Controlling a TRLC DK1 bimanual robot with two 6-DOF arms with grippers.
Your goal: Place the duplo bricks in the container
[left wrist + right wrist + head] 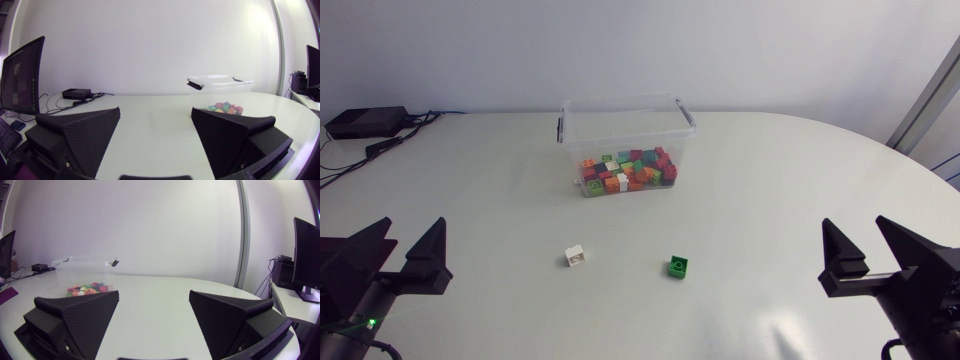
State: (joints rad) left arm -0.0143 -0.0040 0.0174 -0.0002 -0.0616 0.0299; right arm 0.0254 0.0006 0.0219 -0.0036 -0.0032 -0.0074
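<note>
Two loose bricks lie on the desk (770, 200), both outside the container (620, 103): white brick (576, 257) and, to its right, green brick (678, 266), apart from each other. Container sits behind them w/ lots of mixed-colour bricks inside. My left gripper (415, 224) & right gripper (853, 222) hang at opposite desk sides, fingers spread wide, nothing between them.

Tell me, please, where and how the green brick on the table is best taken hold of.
Grip the green brick by two opposite flat side walls, coming straight down from above. It lies with its hollow underside showing, on the table, well apart from the white brick, so all sides look free. The open right pincer is probably the nearer one.
</note>
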